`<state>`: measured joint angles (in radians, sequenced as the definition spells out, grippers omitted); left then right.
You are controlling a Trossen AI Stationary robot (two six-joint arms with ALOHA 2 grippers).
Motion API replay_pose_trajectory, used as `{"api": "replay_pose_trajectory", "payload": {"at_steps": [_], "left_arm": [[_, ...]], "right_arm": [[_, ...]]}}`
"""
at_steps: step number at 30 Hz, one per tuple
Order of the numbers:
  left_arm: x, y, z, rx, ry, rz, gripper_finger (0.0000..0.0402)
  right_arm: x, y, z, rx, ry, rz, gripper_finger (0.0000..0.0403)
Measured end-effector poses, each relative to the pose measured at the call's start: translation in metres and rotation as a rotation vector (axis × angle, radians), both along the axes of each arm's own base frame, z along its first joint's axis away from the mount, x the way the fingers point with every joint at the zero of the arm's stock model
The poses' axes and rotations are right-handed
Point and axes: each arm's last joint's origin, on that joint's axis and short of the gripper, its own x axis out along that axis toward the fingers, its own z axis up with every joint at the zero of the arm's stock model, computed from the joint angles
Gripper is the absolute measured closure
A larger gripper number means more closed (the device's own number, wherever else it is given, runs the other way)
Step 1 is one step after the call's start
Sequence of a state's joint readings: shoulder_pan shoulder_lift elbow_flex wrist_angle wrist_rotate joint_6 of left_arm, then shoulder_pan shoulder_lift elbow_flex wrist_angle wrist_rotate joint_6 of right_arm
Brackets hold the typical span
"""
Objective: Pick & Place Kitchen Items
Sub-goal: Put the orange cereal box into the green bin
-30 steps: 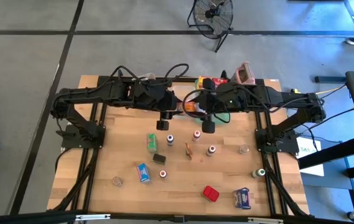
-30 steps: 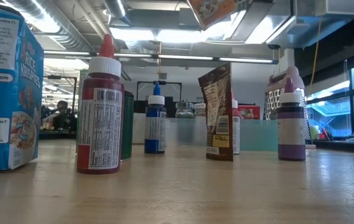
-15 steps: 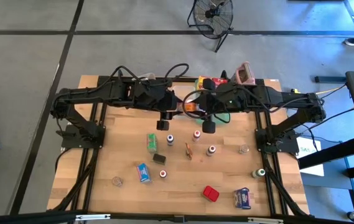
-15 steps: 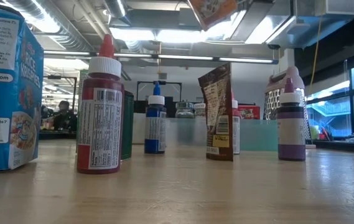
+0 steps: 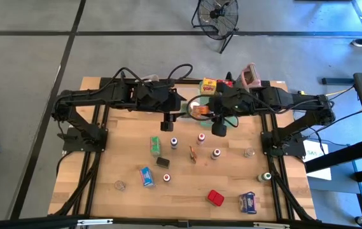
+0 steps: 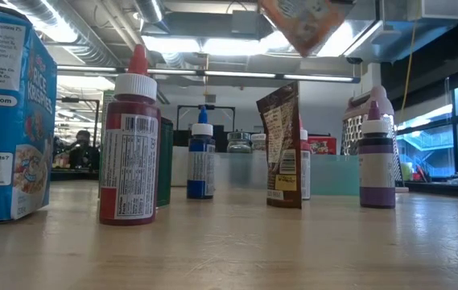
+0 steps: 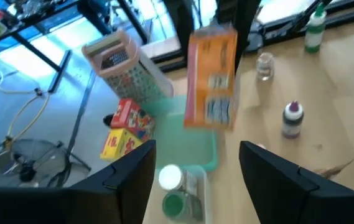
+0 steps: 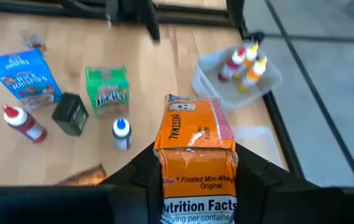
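The wooden bench (image 5: 104, 159) carries a loose scatter of small groceries across its middle, spread apart so that each can be reached from above without knocking a neighbour. Both dark arms reach in from the far corners and meet over the far middle edge. The containers are gathered there: a teal tray (image 7: 209, 163) and a clear bin (image 8: 236, 74) that already holds a few red- and yellow-capped bottles, which suggests sorted goods end up on that side. The right pincer (image 8: 195, 180) is clamped on an orange cereal box (image 8: 195, 155), gripping it by its narrow sides. The box hangs upright in the air, clear of the bench. In the left wrist view it sits just above the teal tray, so it is probably on its way to be set down there. The left pincer (image 7: 196, 149) hovers close beside it with its fingers apart and nothing between them, most likely waiting its turn or clearing out of the way. A blue cereal box (image 8: 24, 74), a green box (image 8: 107, 90), a small black box (image 8: 71, 114), a red bottle (image 8: 24, 124) and a blue-capped bottle (image 8: 122, 134) are yet to be collected from the bench.
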<state>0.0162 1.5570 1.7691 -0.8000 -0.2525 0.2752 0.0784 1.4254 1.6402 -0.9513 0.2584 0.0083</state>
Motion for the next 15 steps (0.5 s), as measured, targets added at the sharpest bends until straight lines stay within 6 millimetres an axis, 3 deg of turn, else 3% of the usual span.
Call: {"api": "replay_pose_trajectory", "payload": {"at_steps": [8,15], "left_arm": [[-0.005,0.0,-0.007,-0.02,0.085,0.033,0.0176],[-0.011,0.0,-0.013,-0.059,0.152,0.065,0.0176]], "right_arm": [[-0.041,-0.005,0.017,0.028,-0.017,-0.11,0.027],[-0.102,-0.01,0.045,0.072,-0.137,-0.161,0.027]]}}
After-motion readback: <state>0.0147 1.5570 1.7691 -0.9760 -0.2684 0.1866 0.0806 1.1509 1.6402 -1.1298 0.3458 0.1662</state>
